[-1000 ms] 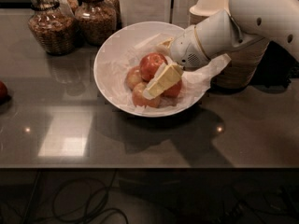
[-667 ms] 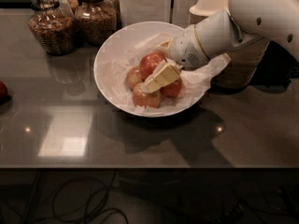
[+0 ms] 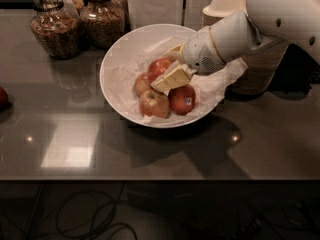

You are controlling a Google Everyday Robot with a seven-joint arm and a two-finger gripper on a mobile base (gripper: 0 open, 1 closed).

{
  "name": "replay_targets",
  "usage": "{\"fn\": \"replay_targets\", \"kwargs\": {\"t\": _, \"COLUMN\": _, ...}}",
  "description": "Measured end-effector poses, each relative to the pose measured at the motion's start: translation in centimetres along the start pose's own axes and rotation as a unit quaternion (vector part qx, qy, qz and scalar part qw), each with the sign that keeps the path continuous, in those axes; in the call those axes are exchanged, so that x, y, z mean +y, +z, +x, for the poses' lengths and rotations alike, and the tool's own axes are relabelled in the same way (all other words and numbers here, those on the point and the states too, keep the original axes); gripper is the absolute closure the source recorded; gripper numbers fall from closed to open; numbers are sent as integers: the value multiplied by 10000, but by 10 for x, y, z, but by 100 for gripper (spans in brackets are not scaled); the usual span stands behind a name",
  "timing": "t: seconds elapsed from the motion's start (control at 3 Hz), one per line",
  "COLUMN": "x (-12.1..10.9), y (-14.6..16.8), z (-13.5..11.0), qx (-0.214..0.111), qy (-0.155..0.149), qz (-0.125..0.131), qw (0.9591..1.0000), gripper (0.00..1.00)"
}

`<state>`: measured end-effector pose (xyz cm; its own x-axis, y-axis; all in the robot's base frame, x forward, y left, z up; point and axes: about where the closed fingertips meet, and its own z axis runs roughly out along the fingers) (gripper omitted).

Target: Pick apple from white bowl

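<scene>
The white bowl (image 3: 116, 66), lined with crumpled white paper, stands mid-table and holds several apples. The deep red apple (image 3: 157, 67) lies at the back of the pile. My gripper (image 3: 164, 67) reaches in from the right, with one cream finger (image 3: 172, 78) across the apple's front and the other at its far side, closed against it. The apple still rests in the bowl. A red apple with a small dark sticker (image 3: 183, 99) and two paler apples (image 3: 153, 104) lie in front.
Two glass jars of brown food (image 3: 52, 26) stand at the back left. A woven holder with stacked beige bowls (image 3: 226, 4) stands behind my arm at the right. A red object (image 3: 2, 96) lies at the left edge. The table's front edge runs along the bottom.
The front finger has moved slightly up and back, closing toward the far finger around the deep red apple. The red apple with the sticker has moved toward the front of the bowl.
</scene>
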<state>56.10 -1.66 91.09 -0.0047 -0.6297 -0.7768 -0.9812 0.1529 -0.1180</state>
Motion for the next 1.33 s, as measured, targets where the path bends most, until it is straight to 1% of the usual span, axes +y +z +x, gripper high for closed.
{"fn": "replay_targets", "kwargs": {"t": 0.33, "x": 0, "y": 0, "z": 0, "qx": -1, "qy": -2, "qz": 0, "qw": 10000, "gripper": 100}}
{"fn": "replay_targets", "kwargs": {"t": 0.67, "x": 2, "y": -6, "z": -7, "qx": -106, "qy": -91, "qz": 43, "qw": 9999, "gripper": 100}}
{"fn": "replay_targets", "kwargs": {"t": 1.0, "x": 1, "y": -24, "z": -20, "qx": -301, "qy": -239, "qz": 156, "qw": 9991, "gripper": 100}}
{"fn": "replay_targets", "kwargs": {"t": 1.33, "x": -2, "y": -52, "z": -29, "qx": -517, "qy": -367, "qz": 290, "qw": 9976, "gripper": 100}}
